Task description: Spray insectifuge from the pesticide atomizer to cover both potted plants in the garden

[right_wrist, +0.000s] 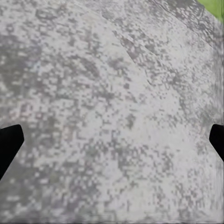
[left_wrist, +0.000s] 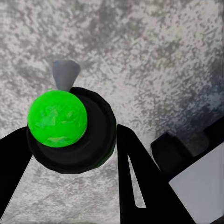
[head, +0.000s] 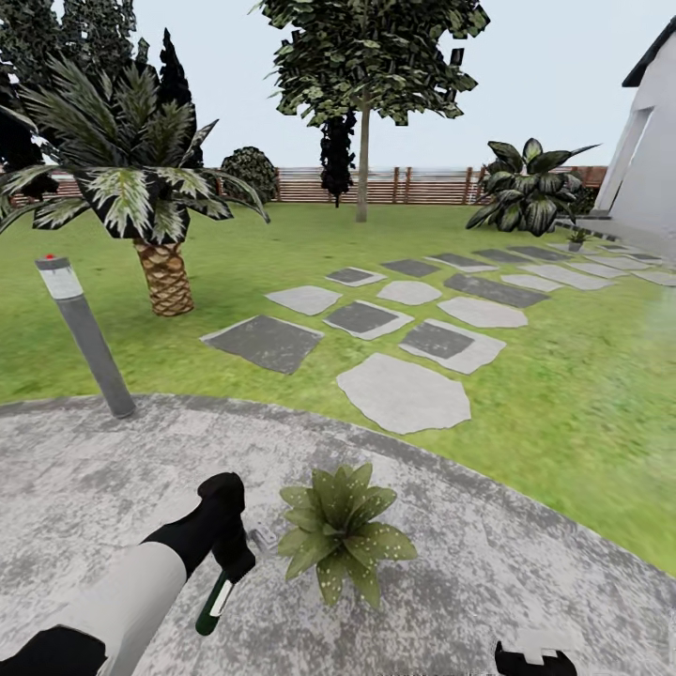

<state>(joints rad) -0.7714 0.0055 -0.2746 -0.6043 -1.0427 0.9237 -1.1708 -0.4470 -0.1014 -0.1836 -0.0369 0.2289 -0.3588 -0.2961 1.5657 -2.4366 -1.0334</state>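
Pesticide atomizer [head: 218,590] hangs in the left gripper [head: 230,554], a slim dark-green bottle with a white label, tilted so its base points down toward the round grey patio [head: 526,563] and its pale trigger head [head: 261,537] sits up beside the black fingers. From the left wrist view the bottle [left_wrist: 70,135] is seen end-on, a bright green disc ringed in black, with a grey nozzle [left_wrist: 65,72] jutting past it and the dark fingers [left_wrist: 135,172] pressed against it on both sides. Just beside the nozzle stands a potted plant [head: 343,530], a rosette of pointed green leaves dotted with the whitish specks of insectifuge [head: 390,540]. The right gripper [right_wrist: 112,140] hangs over bare paving with its black fingertips [right_wrist: 9,144] set wide apart at either edge. Beyond the patio lie lawn [head: 582,376], grey stepping stones [head: 404,390], a palm [head: 141,202], a grey bollard [head: 84,333], a tree [head: 366,66], a slatted wooden fence [head: 413,185] and a second small potted plant [head: 576,239] far off near a white wall [head: 648,169].
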